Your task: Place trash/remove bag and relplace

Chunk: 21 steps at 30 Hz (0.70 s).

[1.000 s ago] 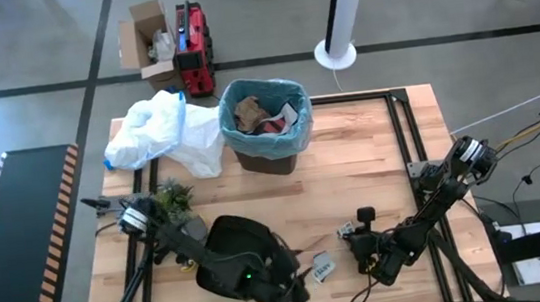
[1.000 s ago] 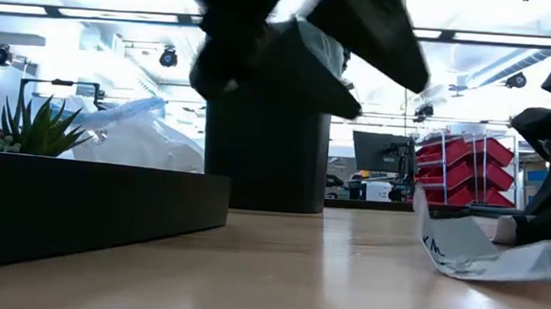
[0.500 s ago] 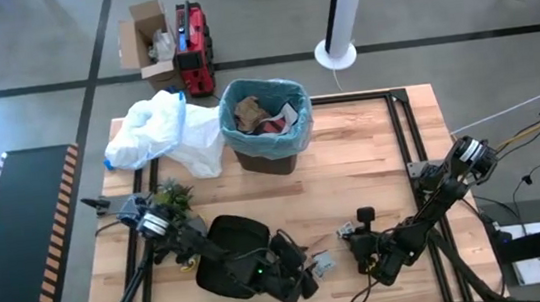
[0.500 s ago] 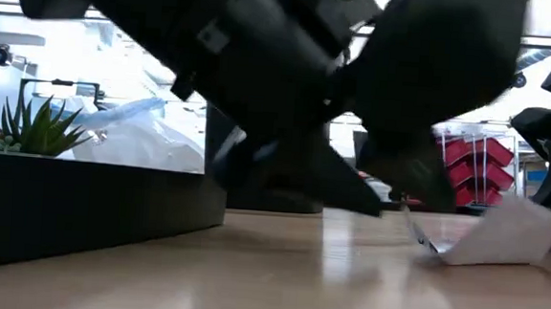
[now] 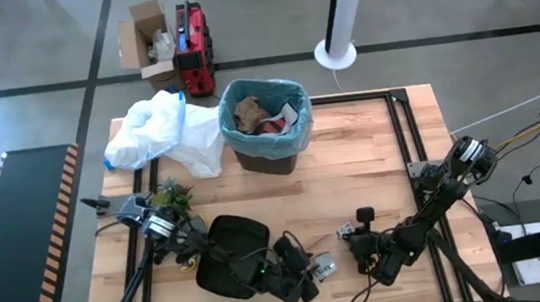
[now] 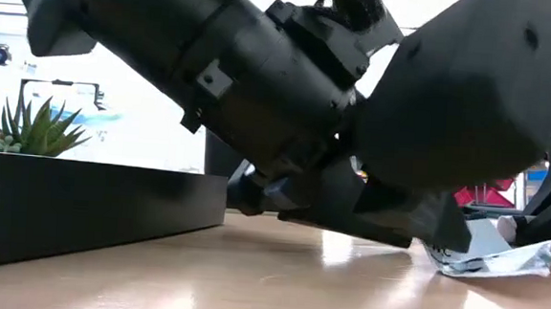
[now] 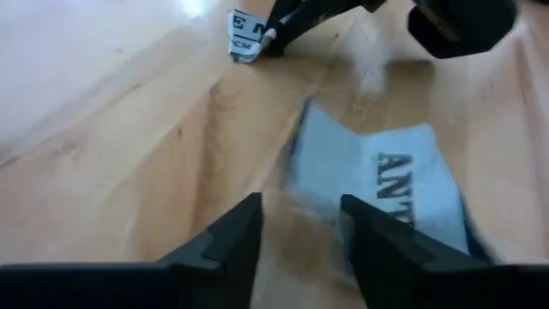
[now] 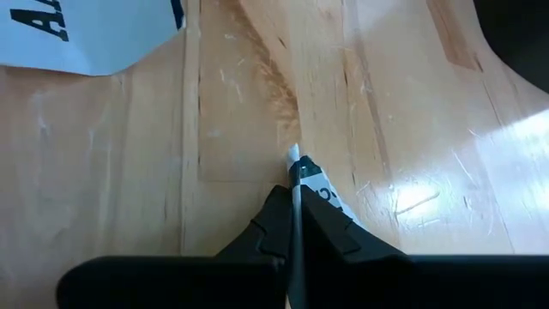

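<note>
A white-grey printed packet (image 7: 386,184) lies flat on the wooden table near its front edge (image 5: 324,265). My left gripper (image 7: 300,236) is low over the table, open, with its fingers on either side of the packet's near edge. Just to the right, my right gripper (image 8: 292,206) is shut on a small white printed wrapper (image 8: 298,167). At the far side stands the bin (image 5: 271,156) lined with the light-blue bag (image 5: 300,128), with crumpled brown paper (image 5: 249,111) inside. My left gripper: blur hides whether its fingers touch the packet. My right gripper pinches the small wrapper between its two fingertips, which slant down toward the table. The wrapper stands on edge in the hold, and its printed free end (image 8: 319,196) sticks out just past the tips, close over the wood.
A white plastic bag (image 5: 162,132) lies at the table's far left corner. A black tray (image 5: 231,261) and a small green plant (image 5: 172,196) sit by the left arm. The arm's body fills much of the low view (image 6: 289,98). Bare wood lies between the bin and the grippers.
My left gripper has come down toward the table and moved a little right, up to the packet. My right gripper has kept still with its wrapper.
</note>
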Motion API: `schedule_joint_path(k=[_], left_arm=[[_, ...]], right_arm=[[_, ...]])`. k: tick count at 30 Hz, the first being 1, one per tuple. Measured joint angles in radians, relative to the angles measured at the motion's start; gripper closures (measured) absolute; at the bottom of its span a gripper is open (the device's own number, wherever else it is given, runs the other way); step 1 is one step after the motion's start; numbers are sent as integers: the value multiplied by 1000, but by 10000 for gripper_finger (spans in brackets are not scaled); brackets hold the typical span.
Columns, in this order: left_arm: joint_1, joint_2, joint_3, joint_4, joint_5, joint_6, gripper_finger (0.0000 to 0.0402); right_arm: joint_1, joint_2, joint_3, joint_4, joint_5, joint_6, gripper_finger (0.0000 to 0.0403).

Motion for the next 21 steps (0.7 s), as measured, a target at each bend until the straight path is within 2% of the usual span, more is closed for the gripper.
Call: schedule_joint_path(k=[2, 7, 10, 12, 17, 21], left_arm=[[3, 4, 0, 2, -5, 21, 280], [7, 3, 0, 4, -8, 75, 386], [7, -13, 0, -19, -13, 132, 388], [6, -41, 0, -57, -54, 152, 390], [-2, -188, 0, -226, -220, 222, 398], [-4, -357, 0, -334, -365, 363, 400]], right_arm=[[-1, 0, 0, 2, 0, -2, 403], [-1, -8, 0, 5, 6, -46, 403], [-4, -40, 0, 3, 27, -73, 403], [-6, -79, 5, 1, 32, -95, 403], [-6, -195, 33, 6, 61, -169, 403], [-7, -279, 44, 28, 115, -211, 403]])
